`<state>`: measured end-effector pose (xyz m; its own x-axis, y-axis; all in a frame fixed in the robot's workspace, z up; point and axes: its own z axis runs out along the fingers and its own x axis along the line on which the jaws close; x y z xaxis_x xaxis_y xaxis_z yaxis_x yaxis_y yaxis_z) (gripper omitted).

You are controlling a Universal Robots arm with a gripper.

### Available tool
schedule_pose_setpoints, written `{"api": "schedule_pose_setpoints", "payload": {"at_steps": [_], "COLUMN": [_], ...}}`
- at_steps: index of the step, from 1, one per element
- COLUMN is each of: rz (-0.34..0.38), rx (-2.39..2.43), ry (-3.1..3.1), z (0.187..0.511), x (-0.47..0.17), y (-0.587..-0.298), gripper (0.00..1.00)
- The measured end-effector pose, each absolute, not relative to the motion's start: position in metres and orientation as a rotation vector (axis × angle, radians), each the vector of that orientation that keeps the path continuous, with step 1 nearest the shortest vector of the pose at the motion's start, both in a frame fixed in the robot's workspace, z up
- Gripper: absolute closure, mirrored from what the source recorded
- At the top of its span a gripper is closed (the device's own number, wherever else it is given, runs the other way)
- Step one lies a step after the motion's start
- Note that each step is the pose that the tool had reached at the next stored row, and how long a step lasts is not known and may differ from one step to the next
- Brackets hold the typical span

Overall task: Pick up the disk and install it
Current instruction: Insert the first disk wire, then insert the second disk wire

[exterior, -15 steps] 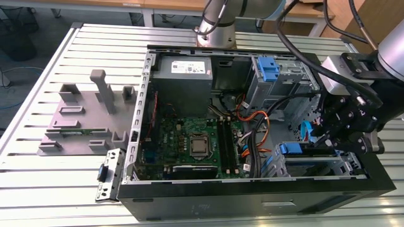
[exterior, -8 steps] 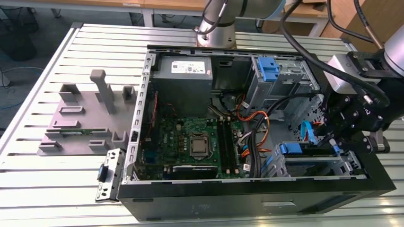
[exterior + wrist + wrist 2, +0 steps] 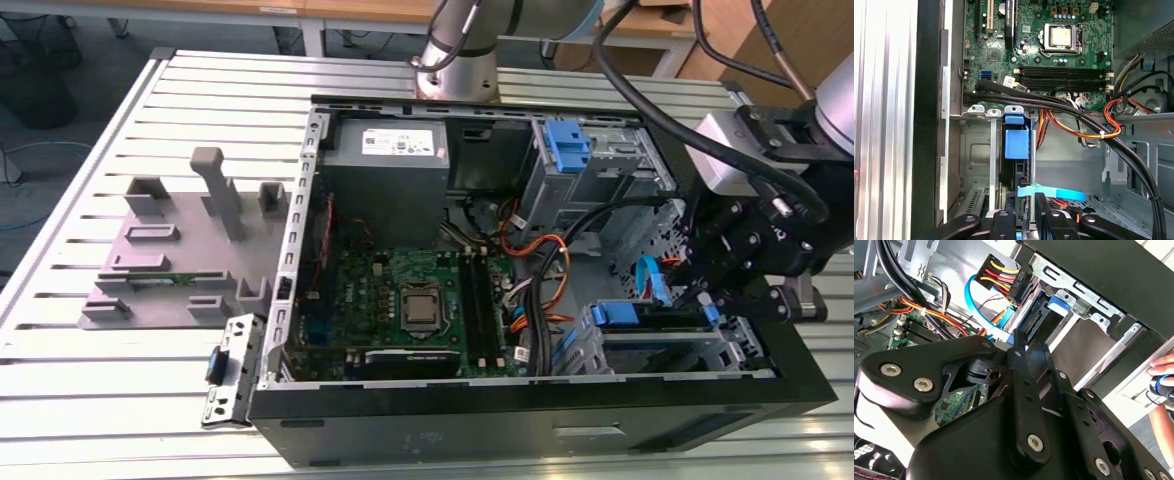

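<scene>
Disk sits on edge in the drive cage, at the PC case's front corner, on the exterior view's right. Its blue rail pokes up between the cage's metal walls in the first wrist view; connector end shows in the second wrist view. Gripper hangs right over the disk, w/ the disk's edge in line w/ it. Can't tell if it's clamped or let go. Blue SATA cable lies just beside. Motherboard w/ bare CPU further in, power supply at the far end. Grey fixture block is on the slatted table outside the case. A person's hand is at the edge of the second wrist view.
</scene>
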<state>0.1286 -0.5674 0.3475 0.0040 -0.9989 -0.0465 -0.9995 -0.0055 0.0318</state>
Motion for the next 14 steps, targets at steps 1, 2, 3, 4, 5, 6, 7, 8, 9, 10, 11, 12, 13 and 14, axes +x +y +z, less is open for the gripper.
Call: {"api": "schedule_pose_setpoints", "payload": {"at_steps": [1,2,3,4,5,6,7,8,9,10,11,12,13,14], "rz": [0.087,0.087,0.087,0.087,0.087,0.087,0.087,0.087,0.087,0.087,0.087,0.087,0.087,0.087], "rx": [-2.219,-2.218,-2.218,-2.218,-2.218,-2.218,-2.218,-2.218,-2.219,-2.218,-2.218,-2.218,-2.218,-2.218], "ry": [2.208,2.208,2.208,2.208,2.208,2.208,2.208,2.208,2.208,2.208,2.208,2.208,2.208,2.208], "z": [0.3476,0.3479,0.3484,0.3484,0.3484,0.3485,0.3485,0.3485,0.3493,0.3498,0.3498,0.3498,0.3498,0.3498], "x": [0.1286,0.1286,0.1286,0.1286,0.1286,0.1286,0.1286,0.1286,0.1286,0.1286,0.1286,0.1286,0.1286,0.1286], "y": [-0.5674,-0.5674,-0.5674,-0.5674,-0.5674,-0.5674,-0.5674,-0.5674,-0.5674,-0.5674,-0.5674,-0.5674,-0.5674,-0.5674], "gripper": [0.71,0.71,0.71,0.71,0.71,0.71,0.71,0.71,0.71,0.71,0.71,0.71,0.71,0.71]}}
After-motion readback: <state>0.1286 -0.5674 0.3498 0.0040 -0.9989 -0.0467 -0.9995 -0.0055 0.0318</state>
